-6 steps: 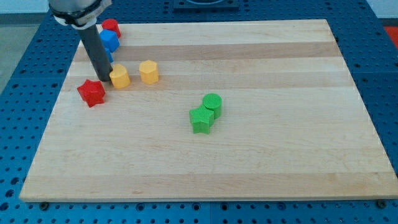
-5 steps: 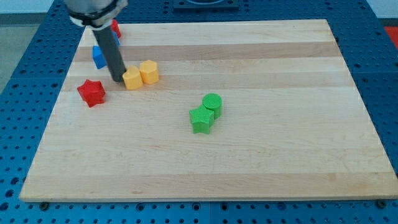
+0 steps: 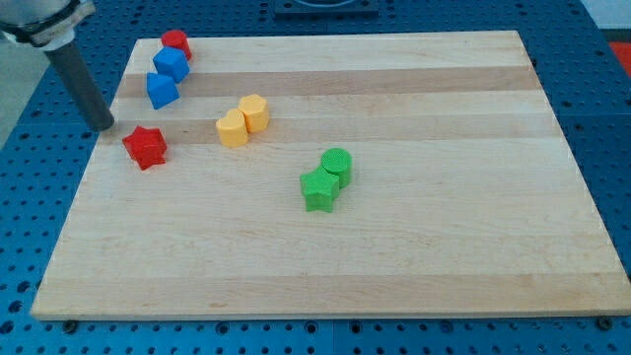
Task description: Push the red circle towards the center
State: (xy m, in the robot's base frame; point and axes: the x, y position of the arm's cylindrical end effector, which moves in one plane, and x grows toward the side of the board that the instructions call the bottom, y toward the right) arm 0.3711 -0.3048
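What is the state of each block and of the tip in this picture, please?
my tip: at the board's left edge, left of the red star, touching no block
red circle: top-left corner, touching a blue block
two blue blocks: touching each other
red star: alone
two yellow blocks: touching
green circle and green star: touching

red circle | small red round block, standing flat | far top-left corner of the bench, close to its top edge | touching the upper blue block just below it | well apart from the bench's middle
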